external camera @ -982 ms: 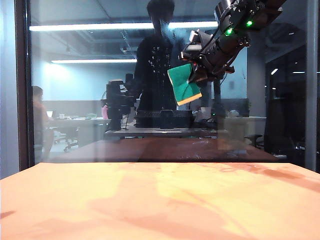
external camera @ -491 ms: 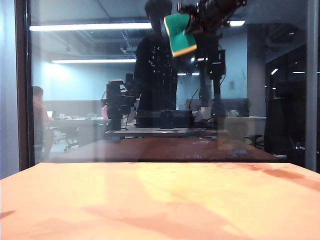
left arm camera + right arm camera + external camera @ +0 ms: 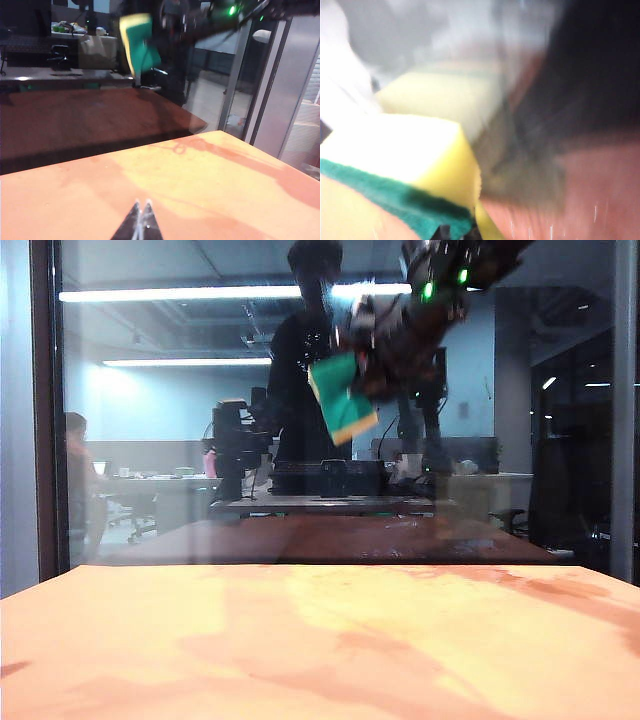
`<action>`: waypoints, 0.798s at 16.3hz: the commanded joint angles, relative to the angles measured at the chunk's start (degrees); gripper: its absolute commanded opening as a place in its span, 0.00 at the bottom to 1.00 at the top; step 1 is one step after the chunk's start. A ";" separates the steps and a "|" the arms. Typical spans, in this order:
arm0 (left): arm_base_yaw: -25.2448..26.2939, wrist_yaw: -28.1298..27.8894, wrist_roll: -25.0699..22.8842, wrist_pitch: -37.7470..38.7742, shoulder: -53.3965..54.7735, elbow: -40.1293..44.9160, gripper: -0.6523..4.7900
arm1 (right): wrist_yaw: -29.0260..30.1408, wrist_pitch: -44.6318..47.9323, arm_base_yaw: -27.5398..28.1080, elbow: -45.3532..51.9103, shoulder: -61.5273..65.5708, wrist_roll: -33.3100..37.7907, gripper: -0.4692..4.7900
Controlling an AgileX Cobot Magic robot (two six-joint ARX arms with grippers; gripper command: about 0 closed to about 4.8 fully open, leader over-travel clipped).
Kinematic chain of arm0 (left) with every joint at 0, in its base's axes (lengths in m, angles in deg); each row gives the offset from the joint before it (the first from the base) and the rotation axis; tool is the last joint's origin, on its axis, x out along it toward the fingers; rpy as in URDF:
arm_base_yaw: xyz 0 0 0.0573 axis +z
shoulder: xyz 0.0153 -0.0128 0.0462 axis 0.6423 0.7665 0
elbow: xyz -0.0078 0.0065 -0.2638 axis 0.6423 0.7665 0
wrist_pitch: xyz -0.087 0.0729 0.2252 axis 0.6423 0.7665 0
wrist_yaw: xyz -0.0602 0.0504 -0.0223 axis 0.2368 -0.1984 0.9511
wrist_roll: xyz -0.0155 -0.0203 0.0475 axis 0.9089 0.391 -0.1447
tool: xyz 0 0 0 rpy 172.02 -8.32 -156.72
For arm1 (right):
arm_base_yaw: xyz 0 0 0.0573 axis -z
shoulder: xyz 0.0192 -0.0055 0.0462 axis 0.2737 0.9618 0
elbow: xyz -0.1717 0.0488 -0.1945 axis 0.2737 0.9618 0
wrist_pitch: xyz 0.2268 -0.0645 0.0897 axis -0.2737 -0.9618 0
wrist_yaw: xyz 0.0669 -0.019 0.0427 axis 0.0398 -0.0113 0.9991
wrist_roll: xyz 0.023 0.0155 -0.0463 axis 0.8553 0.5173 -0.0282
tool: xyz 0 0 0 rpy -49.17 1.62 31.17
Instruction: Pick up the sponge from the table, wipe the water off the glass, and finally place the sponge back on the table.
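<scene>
The sponge [image 3: 342, 398], green face over pale foam, is high up against the glass [image 3: 170, 440], over the mirrored dark figure. My right gripper [image 3: 366, 380] reaches down from the upper right and is shut on the sponge. Faint whitish specks of water [image 3: 303, 348] show on the pane near it. The right wrist view is blurred: the sponge [image 3: 405, 160] fills its lower left, with the right gripper [image 3: 465, 234] clamped on its green edge. The left wrist view shows my left gripper [image 3: 141, 206] shut and empty, low over the table [image 3: 210, 185], and the sponge [image 3: 140, 45] far ahead.
The orange table [image 3: 300, 640] runs up to the pane. Dark frame posts stand at the left [image 3: 45, 410] and right [image 3: 625, 410]. A darker mirrored tabletop [image 3: 330, 538] shows in the glass. Metal door frames [image 3: 280, 100] stand beyond the table's side.
The right gripper carried the sponge up the glass to the top, then back down and a little to the left. The left gripper has not moved.
</scene>
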 commanded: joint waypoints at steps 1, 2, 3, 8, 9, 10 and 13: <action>0.00 0.04 -0.04 -0.72 0.07 -0.20 0.11 | -0.63 -4.07 0.04 -0.20 1.09 0.04 0.07; 0.00 0.04 -0.04 -0.72 0.07 -0.20 0.11 | -0.59 -3.56 0.04 -0.37 0.96 0.04 0.07; 0.00 0.04 -0.04 -0.72 0.07 -0.20 0.11 | -0.59 -3.45 0.04 -1.33 0.90 0.07 0.07; 0.00 0.02 -0.07 -0.66 0.07 -0.17 0.11 | -0.63 -3.96 0.02 -12.02 0.87 0.57 0.07; 0.00 0.02 -0.04 -0.66 0.07 -0.17 0.11 | -0.63 -3.98 0.02 -14.40 0.90 0.74 0.07; 0.00 0.02 -0.04 -0.61 0.07 -0.17 0.11 | -0.63 -4.07 0.02 -16.33 0.90 0.87 0.07; 0.00 -1.09 -0.07 -0.59 0.07 -0.17 0.11 | -0.72 -3.74 -0.28 -20.72 0.90 0.94 0.07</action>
